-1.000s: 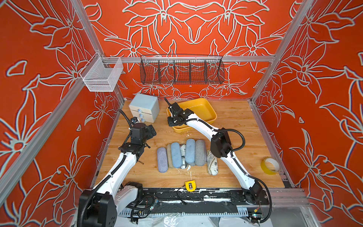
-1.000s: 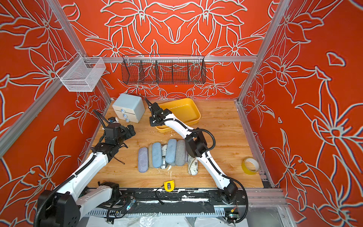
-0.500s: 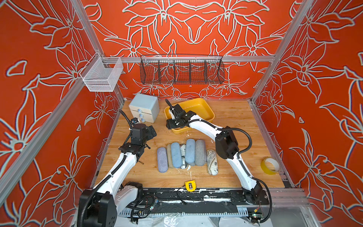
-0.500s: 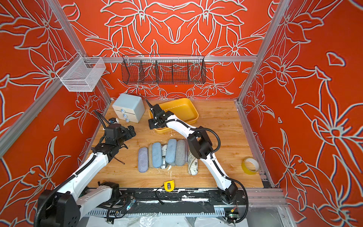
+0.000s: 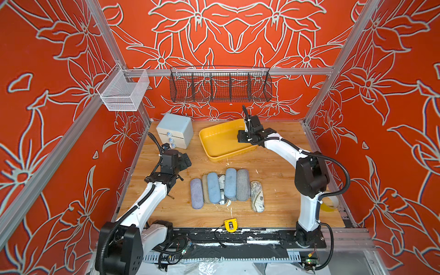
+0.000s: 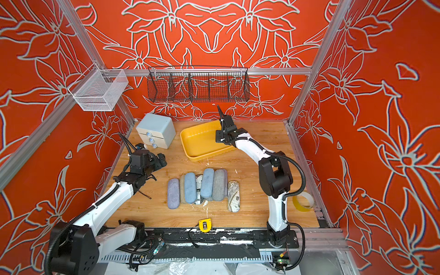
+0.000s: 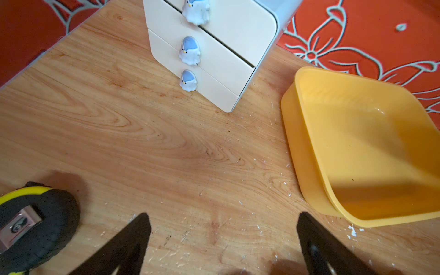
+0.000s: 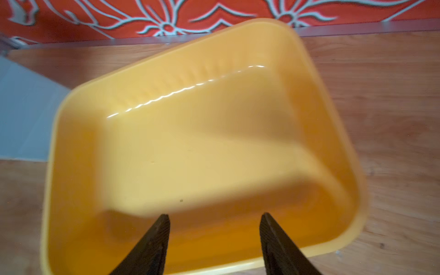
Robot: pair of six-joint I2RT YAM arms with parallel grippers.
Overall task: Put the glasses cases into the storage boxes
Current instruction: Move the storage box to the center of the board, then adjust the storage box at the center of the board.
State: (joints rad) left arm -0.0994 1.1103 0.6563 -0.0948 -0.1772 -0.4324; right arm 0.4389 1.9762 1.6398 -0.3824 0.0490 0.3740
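Here, rounded fabric glasses cases (image 5: 230,183) lie together on the wooden table (image 5: 273,171), the newsprint case (image 5: 222,201) reading "ex", near the glossy yellow tray (image 5: 219,140). Left gripper (image 7: 222,214) and right gripper (image 8: 214,215) fingers stand released, empty.

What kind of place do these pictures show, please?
Probably a robot test cell in a lab: an aluminium frame holds orange flower-printed walls like a backdrop, and the left arm and right arm are mounted at the front edge of a wooden tabletop.
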